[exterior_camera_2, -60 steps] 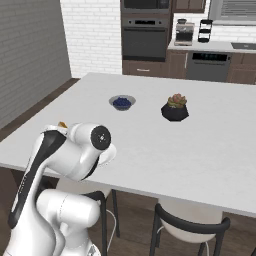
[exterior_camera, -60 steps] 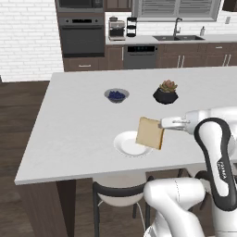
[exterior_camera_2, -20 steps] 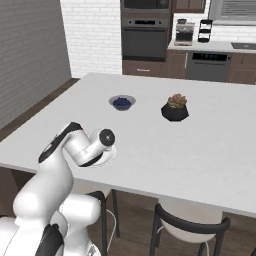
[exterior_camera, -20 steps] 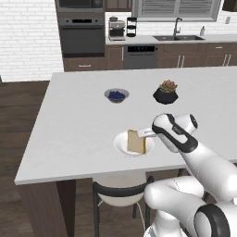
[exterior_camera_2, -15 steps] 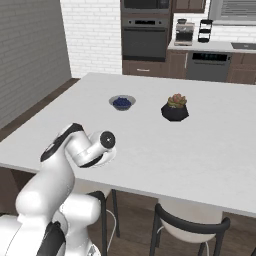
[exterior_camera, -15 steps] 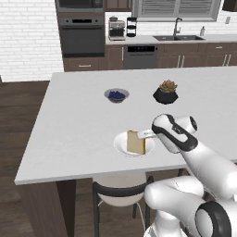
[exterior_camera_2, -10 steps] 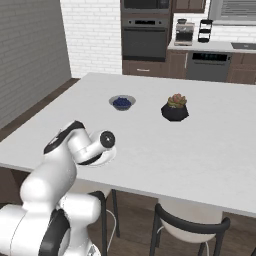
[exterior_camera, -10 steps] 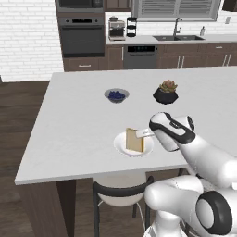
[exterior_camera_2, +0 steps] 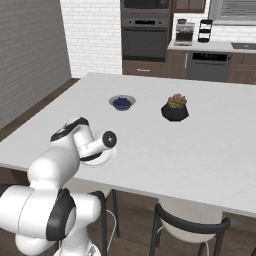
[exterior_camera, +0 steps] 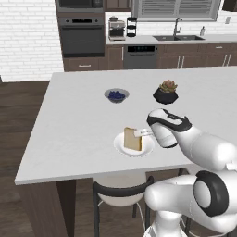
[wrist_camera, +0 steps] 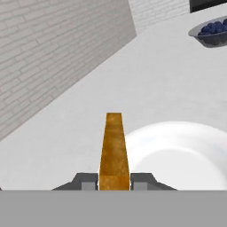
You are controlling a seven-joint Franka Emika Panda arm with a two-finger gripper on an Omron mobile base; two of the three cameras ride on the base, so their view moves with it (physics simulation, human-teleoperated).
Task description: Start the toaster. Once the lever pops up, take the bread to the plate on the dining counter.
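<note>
The gripper (exterior_camera: 140, 133) is horizontal and pinches the bread (exterior_camera: 132, 139) edge-on between its two fingertips (wrist_camera: 85, 181). The slice is held upright above the plate (exterior_camera: 149, 146), its lower edge clear of the white surface. The plate rests near the front edge of the counter (exterior_camera: 74, 125). Farther back stand a bowl of blueberries (exterior_camera: 116, 95) and a potted succulent (exterior_camera: 165, 91).

White robot arm bent low over the near part of the counter, forearm reaching left, wrist roughly level. Its gripper (exterior_camera: 140, 133) points left, the two dark fingertips (wrist_camera: 87, 181) clamped on either side of a slice of bread (exterior_camera: 132, 139), holding it upright on edge.
</note>
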